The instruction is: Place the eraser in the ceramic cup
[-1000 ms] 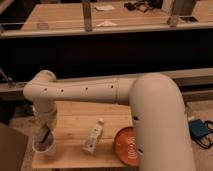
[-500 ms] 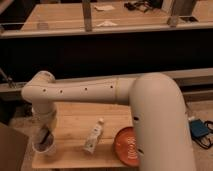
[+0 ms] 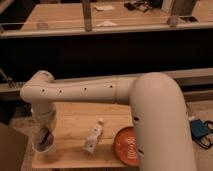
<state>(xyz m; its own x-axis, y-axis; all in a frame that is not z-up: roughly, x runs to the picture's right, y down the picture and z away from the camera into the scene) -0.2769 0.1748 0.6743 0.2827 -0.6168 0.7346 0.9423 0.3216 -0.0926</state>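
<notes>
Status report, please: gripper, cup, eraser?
Gripper above ceramic cup mouth. Eraser not visible. White tube, orange bowl apart from cup, nothing blocking.

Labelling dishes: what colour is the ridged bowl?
The bowl is orange-red, camera view; the gripper hangs at the ceramic cup.

Cream tubular arm (image 3: 85, 90), dark dots; dark gripper (image 3: 45, 136) at ceramic cup (image 3: 38, 147)

Ceramic cup (image 3: 44, 146): a small whitish vessel with a wide round rim, tapering to a narrower base. It stands upright by the near left corner of the desk (image 3: 75, 122), close to the left edge. The claw (image 3: 45, 136), dark against the pale cup, hangs above the cup's mouth and hides the interior and part of the rim.
</notes>
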